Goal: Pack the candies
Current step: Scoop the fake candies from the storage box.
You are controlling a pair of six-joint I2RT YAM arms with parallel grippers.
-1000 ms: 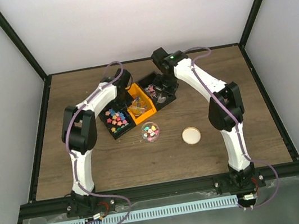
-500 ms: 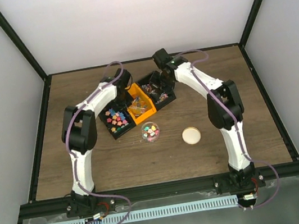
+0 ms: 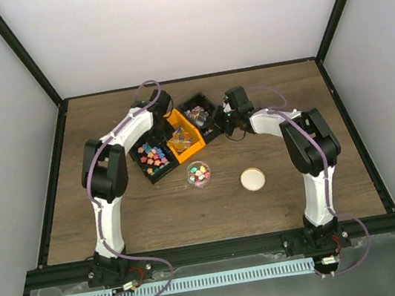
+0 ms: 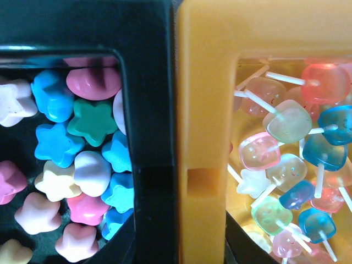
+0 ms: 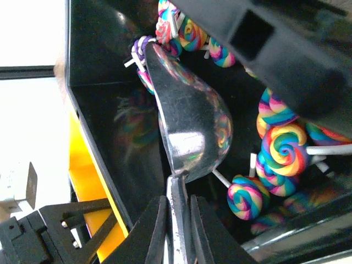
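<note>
1. The candies [image 4: 71, 154] are tiny pastel stars and hearts in pink, blue, green, cream and white. They are heaped in a black bin [image 4: 146, 82] at the left of a row of three bins.
2. Translucent square lollipops [image 4: 286, 165] on white sticks fill the orange bin [image 4: 203, 110] that touches it. Rainbow swirl lollipops [image 5: 283, 148] lie in a second black bin [image 5: 104, 110] on the orange bin's other side.
3. A few coloured candies already sit in a clear round jar [image 3: 198, 173], just in front of the bins on the worktop [image 3: 118, 213]. Its cream lid [image 3: 253, 178] lies apart to the right.
4. The right end effector [image 5: 177, 231] is clenched on the handle of a metal spoon [image 5: 190, 121]. The spoon's bowl is dipped among the swirl lollipops, and whether it carries one cannot be told.
5. The left end effector [image 3: 164, 120] hangs over the wall between the star bin and the orange bin. Its fingers are clenched on that wall.
6. The step in hand looks like scooping. The next move calls for working a sweet onto the spoon, lifting it level, carrying it to the jar's mouth and tipping it in. The lid goes on last.
</note>
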